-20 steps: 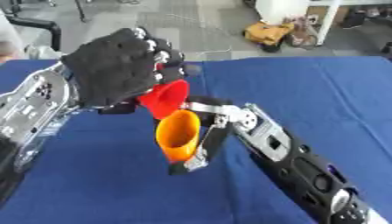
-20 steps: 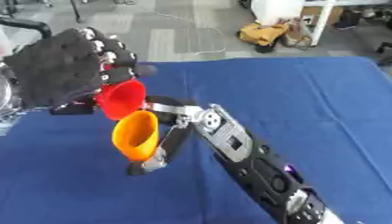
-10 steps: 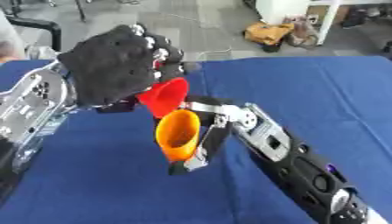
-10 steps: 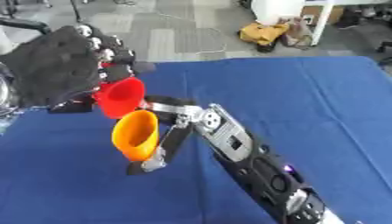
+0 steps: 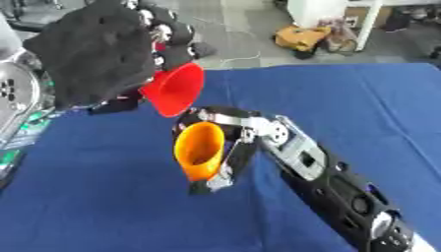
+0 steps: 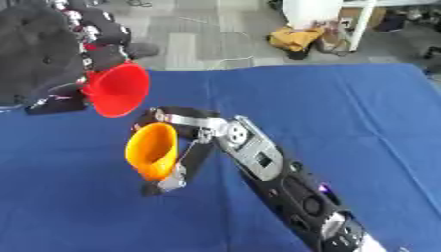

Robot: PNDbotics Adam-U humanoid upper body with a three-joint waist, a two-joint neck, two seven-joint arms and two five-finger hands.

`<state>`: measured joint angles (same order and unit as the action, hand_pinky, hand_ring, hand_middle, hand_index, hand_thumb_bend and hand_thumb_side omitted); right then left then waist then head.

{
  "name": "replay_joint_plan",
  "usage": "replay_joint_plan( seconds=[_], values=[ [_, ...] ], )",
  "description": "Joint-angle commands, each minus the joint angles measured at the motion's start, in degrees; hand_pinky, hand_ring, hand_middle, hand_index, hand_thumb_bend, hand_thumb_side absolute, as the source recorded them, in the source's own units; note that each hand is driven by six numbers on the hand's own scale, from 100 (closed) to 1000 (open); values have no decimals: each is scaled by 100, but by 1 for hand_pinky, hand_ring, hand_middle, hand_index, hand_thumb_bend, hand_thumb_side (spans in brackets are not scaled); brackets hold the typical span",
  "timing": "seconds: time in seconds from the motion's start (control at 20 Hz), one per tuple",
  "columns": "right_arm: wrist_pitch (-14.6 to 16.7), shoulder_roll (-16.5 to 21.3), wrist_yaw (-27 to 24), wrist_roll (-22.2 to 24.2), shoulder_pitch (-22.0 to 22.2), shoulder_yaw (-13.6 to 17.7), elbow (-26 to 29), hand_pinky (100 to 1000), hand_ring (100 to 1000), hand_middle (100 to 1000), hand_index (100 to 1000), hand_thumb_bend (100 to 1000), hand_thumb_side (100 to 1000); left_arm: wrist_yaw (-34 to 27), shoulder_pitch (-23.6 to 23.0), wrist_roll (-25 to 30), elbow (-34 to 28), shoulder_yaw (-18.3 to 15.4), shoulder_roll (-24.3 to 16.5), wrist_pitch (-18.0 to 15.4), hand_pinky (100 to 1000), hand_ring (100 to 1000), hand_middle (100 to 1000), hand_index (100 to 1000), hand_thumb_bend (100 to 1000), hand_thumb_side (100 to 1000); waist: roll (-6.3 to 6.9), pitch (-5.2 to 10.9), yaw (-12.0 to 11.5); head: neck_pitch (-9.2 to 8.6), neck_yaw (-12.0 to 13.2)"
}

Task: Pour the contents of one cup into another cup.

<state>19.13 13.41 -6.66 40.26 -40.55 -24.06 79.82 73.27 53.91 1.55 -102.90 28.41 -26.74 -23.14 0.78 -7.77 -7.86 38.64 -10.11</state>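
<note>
My left hand [image 5: 95, 54] is raised at the upper left, its fingers curled round a red cup [image 5: 176, 88] that is tipped on its side, mouth facing right and downward. Just below it, my right hand [image 5: 231, 147] holds an orange cup [image 5: 200, 151] above the blue table [image 5: 362, 103], fingers wrapped round its far side. The orange cup leans with its mouth turned up toward the red cup's rim. The two rims are close but apart. I cannot see any contents in either cup.
A blue cloth covers the whole table. Beyond its far edge lies grey floor with a yellow bag [image 5: 303, 37] and white furniture legs [image 5: 366, 24]. My right forearm [image 5: 336, 189] runs diagonally from the lower right.
The left hand has lifted a little and drawn the red cup back from the orange cup. The orange cup in the right hand stays in place.
</note>
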Motion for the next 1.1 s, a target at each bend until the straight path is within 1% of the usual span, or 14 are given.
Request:
replay_joint_plan(
  seconds=[0.05,0.55,0.75,1.1],
  values=[
    [13,54,-20,-2,-100,54,82,196,429,285,425,286,158,35,76,58,7,36,-54,-79,328,387,373,841,555,100,3,86,8,-31,12],
    [6,24,-6,30,-99,45,76,195,430,286,424,285,163,328,0,9,495,362,192,-376,317,382,369,841,550,100,-4,69,42,-11,32],
    [9,20,-2,44,-96,44,67,194,430,286,424,285,164,406,-21,-47,623,391,236,-406,316,381,368,841,548,100,3,71,45,-3,35],
    [12,21,0,45,-96,48,64,193,430,286,423,286,164,437,-25,-92,651,373,241,-394,316,381,368,840,547,100,14,77,42,-6,32]
  ],
)
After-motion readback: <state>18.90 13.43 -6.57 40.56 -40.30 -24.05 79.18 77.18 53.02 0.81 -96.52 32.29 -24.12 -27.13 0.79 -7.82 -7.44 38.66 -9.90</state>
